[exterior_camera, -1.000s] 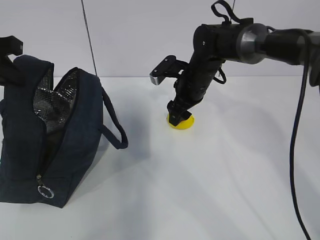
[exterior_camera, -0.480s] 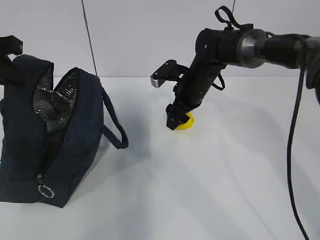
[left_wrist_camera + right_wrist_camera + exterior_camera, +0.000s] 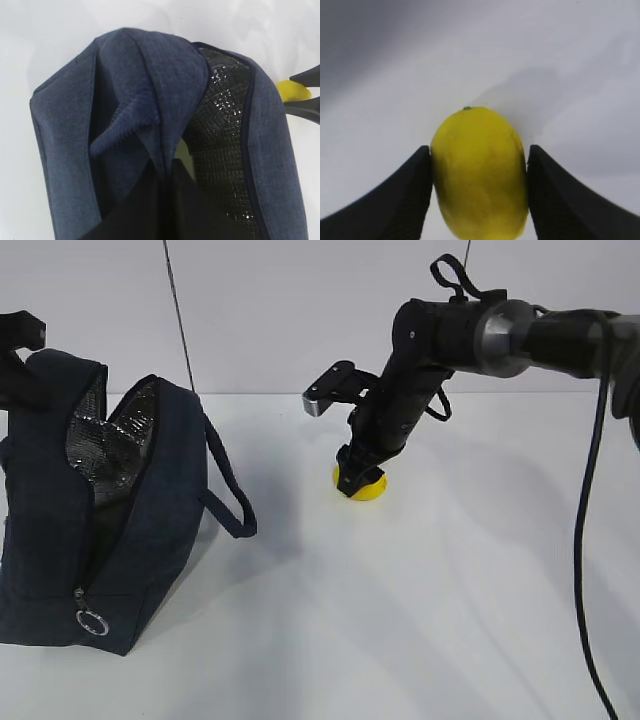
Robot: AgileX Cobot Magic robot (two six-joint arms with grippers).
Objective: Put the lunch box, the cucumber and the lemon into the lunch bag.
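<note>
Resting on the white surface (image 3: 420, 620) well to the right of the lunch bag (image 3: 120, 540), the lemon (image 3: 362, 487) sits between the two dark fingers of the right hand (image 3: 358, 478); the right wrist view shows both fingers (image 3: 400, 200) just at the lemon's sides, and the right hand is only now closing on the lemon, which is still down on the surface. A small green stem mark shows at the lemon's far end in that view. The right arm reaches down to it at a slant from the upper right. The lunch bag stands upright at the left, its zipper open along the top and side, the silver foil lining (image 3: 100, 445) showing inside and the metal ring pull (image 3: 91, 623) hanging low near its base. Its loop handle (image 3: 228, 495) droops on the side facing the lemon. The left hand (image 3: 18, 360) is at the bag's top left edge, pinched shut on a fold of the navy fabric, as the left wrist view shows. In that same view the lemon peeks out beyond the bag's right edge.
</note>
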